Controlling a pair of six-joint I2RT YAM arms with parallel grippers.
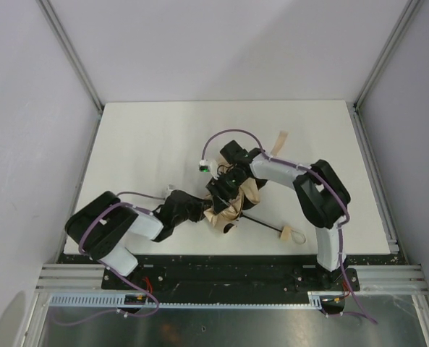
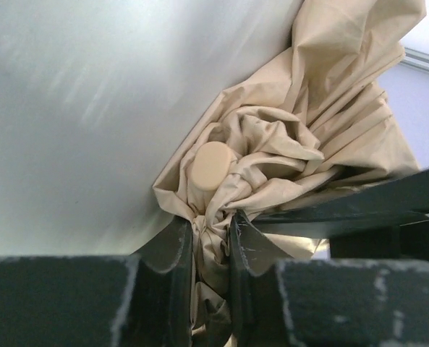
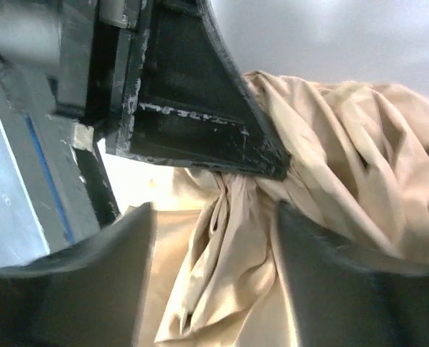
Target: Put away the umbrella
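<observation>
The umbrella (image 1: 231, 210) lies near the table's front middle, its beige canopy bunched and crumpled. Its thin black shaft (image 1: 261, 223) runs right to the pale handle with a tan strap loop (image 1: 294, 234). My left gripper (image 1: 205, 207) is shut on a fold of canopy (image 2: 210, 242), just below the pale round tip cap (image 2: 213, 166). My right gripper (image 1: 225, 189) hovers over the canopy from the back. Its jaws stand wide apart with loose fabric (image 3: 221, 267) between them, not squeezed. One left finger (image 3: 200, 123) shows just beyond them.
A tan strip (image 1: 281, 140) lies behind the right arm's forearm. A small white bit (image 1: 172, 189) is part of the left arm. Aluminium frame posts (image 1: 69, 50) and grey walls bound the white table (image 1: 163, 137). The arm bases (image 1: 236, 278) sit along the near edge.
</observation>
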